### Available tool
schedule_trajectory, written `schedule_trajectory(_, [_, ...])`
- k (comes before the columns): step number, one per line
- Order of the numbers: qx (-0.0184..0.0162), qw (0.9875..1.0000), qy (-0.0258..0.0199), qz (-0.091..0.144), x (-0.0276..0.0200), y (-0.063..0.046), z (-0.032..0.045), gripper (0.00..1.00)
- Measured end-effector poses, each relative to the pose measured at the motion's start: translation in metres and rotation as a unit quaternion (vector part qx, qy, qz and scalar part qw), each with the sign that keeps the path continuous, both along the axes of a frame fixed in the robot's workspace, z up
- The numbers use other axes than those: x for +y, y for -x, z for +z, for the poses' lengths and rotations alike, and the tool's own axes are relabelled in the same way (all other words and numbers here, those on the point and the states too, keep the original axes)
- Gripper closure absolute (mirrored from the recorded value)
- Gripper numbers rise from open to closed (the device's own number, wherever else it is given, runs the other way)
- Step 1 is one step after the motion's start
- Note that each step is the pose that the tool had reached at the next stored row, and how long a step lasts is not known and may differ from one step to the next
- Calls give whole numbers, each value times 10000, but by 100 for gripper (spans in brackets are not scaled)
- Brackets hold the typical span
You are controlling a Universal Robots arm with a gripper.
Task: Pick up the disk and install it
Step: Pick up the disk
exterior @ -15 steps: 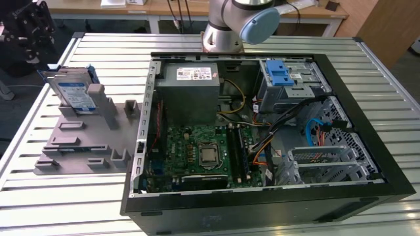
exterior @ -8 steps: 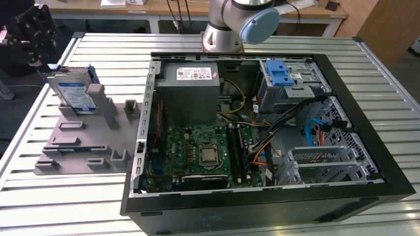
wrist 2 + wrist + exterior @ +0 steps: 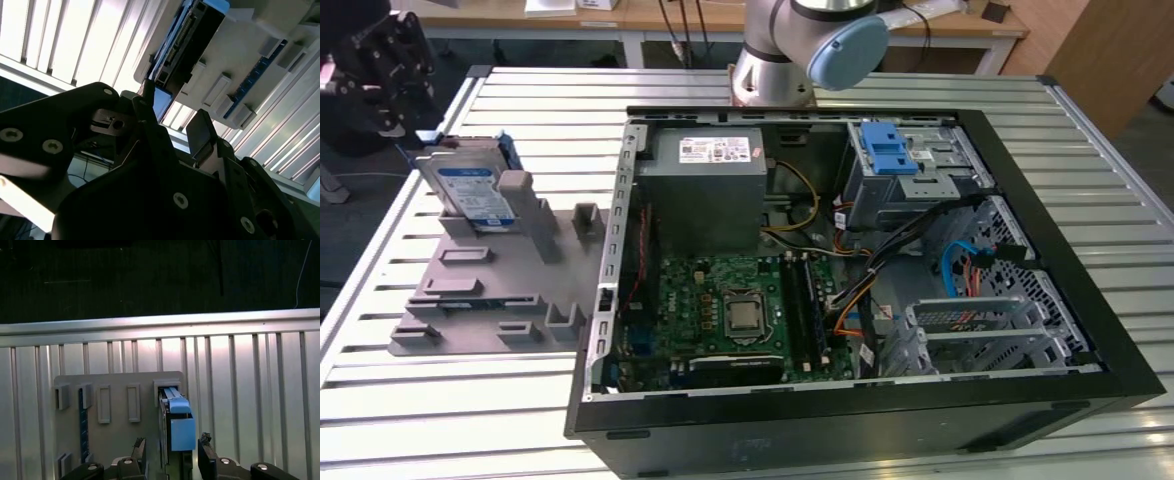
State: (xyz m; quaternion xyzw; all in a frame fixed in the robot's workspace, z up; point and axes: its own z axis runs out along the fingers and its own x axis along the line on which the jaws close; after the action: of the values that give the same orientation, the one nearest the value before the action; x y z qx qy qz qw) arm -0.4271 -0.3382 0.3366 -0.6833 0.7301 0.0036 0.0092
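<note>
Fingers [image 3: 207, 455] of the gripper [image 3: 174, 450] stand part open and grip nothing. In both wrist views the disk [image 3: 181, 432] shows edge-on in the gap between them, its blue rail end toward the cameras. Contact between pads and disk cannot be confirmed there. In the exterior view the gripper sits at about 10 o'clock of the disk, near it but apart.

Disk: it stands on edge, leaning, in a slot at the 12 o'clock end of the grey holder [image 3: 480, 290]. Its label faces the exterior camera and a blue rail runs along one side. It is outside the case [image 3: 854, 420], not installed.

Holder: it lies flat on the slatted metal table [image 3: 400, 400] and carries several upright tabs and slots. A thin blue strip [image 3: 82, 425] sits in another slot; what it is cannot be told.

Case: it lies at 3 o'clock of the holder, just beside it, on its side and open upward. Within it, the power supply [image 3: 707, 180] is at 11 o'clock and the green board [image 3: 720, 300] at 7 o'clock. The cage [image 3: 914, 175] with its blue latch is at 1 o'clock. Orange and blue cables run between board and cage.

Arm [image 3: 787, 50]: its base stands on the table at 12 o'clock, just beyond the case.
</note>
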Motion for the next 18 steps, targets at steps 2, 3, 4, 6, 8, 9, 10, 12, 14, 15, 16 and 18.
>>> schedule_trajectory(2, [3, 10000, 0, 21, 0, 7, -15, 47])
schedule_trajectory(3, [5, 10000, 0, 25, 0, 9, -23, 47])
schedule_trajectory(4, [7, 10000, 0, 28, 0, 12, -31, 47])
schedule_trajectory(6, [7, 10000, -1, 38, 1, 19, -50, 47])
schedule_trajectory(8, [9, 10000, -3, 68, 1, 27, -66, 47])
schedule_trajectory(9, [9, 10000, -5, 90, 1, 32, -75, 47])
schedule_trajectory(10, [9, 9999, -12, 105, 2, 33, -83, 47])
schedule_trajectory(12, [14, 9999, -16, 122, 8, 33, -97, 47])
schedule_trajectory(14, [18, 9999, -18, 128, 12, 33, -118, 47])
schedule_trajectory(15, [21, 9999, -18, 130, 14, 34, -130, 47])
schedule_trajectory(16, [23, 9999, -18, 133, 14, 36, -140, 47])
schedule_trajectory(18, [26, 9999, -18, 143, 17, 39, -162, 47])
